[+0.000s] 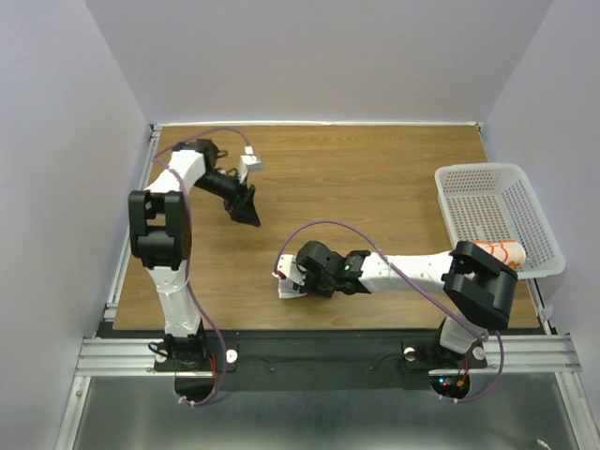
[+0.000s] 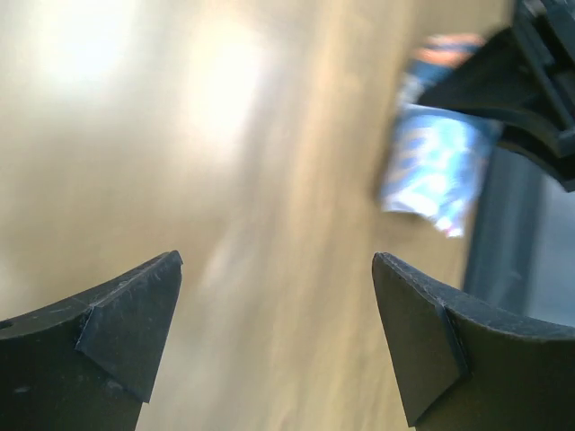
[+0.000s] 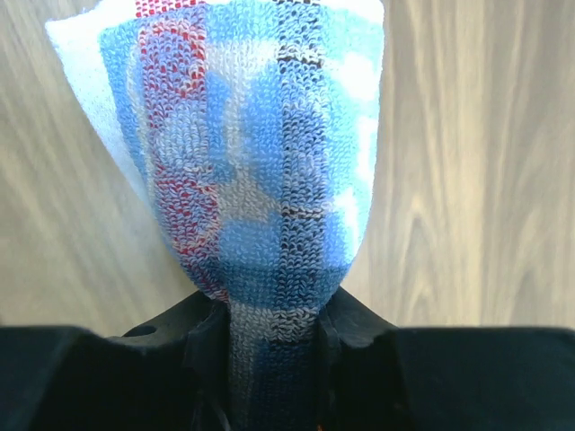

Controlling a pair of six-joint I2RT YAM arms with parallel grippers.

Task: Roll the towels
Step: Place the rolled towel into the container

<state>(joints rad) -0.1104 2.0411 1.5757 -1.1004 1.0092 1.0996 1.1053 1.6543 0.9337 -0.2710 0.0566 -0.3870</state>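
Though apart, two towels, one basket

The first towel was white printed with blue patches and red marks; the second towel white with orange lines; the basket white, perforated; the counter brown wood-grain.

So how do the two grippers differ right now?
The left gripper is open and empty; the right gripper is shut on a towel. The left one is over bare wood toward the left side of the table; the right one is nearer its front edge. Both are black.
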